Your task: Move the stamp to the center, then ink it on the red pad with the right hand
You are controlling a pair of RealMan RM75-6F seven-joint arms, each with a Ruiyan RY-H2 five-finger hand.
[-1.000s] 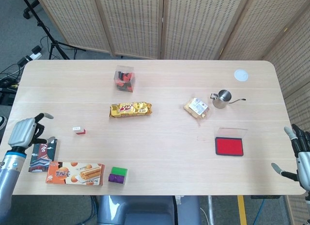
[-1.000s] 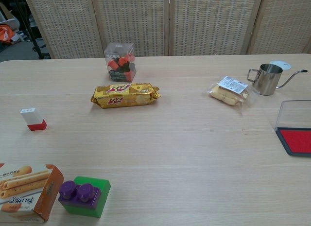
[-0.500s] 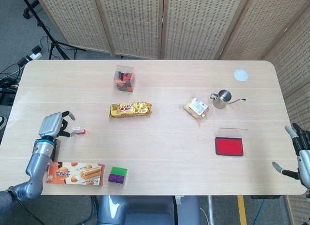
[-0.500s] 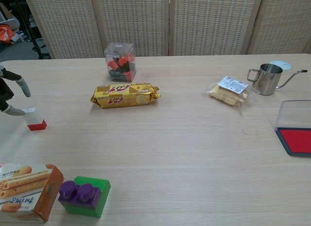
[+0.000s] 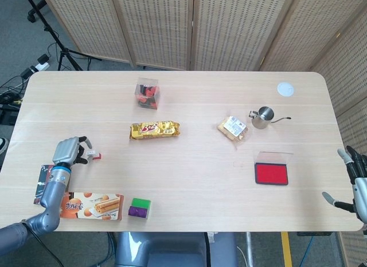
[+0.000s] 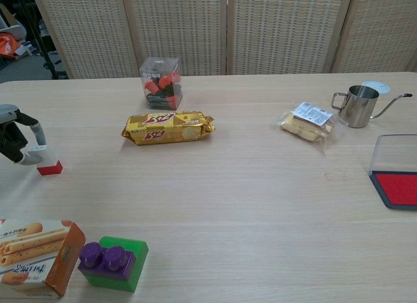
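Fingers of the left hand [image 5: 69, 151] curl around the white top of the stamp [image 6: 47, 162], which stands on its red base near the table's [image 5: 189, 181] left edge; whether it is truly gripped I cannot tell. The right hand [image 5: 356, 184] hangs off the right edge, fingers spread, holding nothing. The red pad [image 5: 271, 173] lies open with its lid raised, and a clear box [image 5: 148, 93] holds red and black pieces.
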